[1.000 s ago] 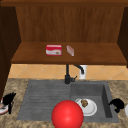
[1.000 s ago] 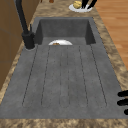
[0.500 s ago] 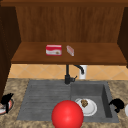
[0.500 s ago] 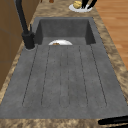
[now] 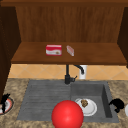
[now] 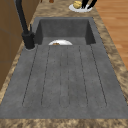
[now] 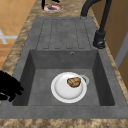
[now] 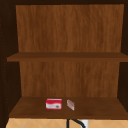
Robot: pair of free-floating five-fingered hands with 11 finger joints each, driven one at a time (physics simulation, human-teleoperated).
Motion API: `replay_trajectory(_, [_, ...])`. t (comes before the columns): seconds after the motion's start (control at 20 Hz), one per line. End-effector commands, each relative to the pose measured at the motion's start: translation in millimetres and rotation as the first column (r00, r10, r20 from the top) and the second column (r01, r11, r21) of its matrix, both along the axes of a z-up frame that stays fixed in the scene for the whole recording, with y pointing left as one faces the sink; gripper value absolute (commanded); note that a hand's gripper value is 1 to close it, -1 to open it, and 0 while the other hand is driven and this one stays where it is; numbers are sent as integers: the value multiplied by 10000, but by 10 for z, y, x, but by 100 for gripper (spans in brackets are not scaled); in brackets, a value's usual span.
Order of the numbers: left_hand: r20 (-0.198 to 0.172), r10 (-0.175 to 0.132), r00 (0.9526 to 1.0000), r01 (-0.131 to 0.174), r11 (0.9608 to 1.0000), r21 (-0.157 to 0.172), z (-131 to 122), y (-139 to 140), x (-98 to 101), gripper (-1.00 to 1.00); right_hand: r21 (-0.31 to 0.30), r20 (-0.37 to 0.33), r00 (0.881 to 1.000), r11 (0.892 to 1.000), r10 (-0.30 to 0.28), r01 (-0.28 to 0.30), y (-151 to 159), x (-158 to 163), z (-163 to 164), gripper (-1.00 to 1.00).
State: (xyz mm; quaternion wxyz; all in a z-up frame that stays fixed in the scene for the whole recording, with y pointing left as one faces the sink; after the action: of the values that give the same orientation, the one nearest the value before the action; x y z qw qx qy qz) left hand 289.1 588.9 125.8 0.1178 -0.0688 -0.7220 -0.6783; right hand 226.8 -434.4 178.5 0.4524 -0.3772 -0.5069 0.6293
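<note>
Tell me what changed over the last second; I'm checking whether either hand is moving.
The left hand drifted leftward, away from the sink, sliding toward the left side view's lower edge; it is now above the red-rimmed plate. The right hand, the white plate in the basin and the red ball stayed put.

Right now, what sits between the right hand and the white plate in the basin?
In the right side view, only the bare basin floor and the sink's side wall lie between the right hand and the white plate.
</note>
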Motion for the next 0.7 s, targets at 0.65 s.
replay_trajectory(0.65, [-1808,-1250,9755,697,9560,-2849,-426,703,406,-100,0,0,10000,10000,0,0,0,0,0,0])
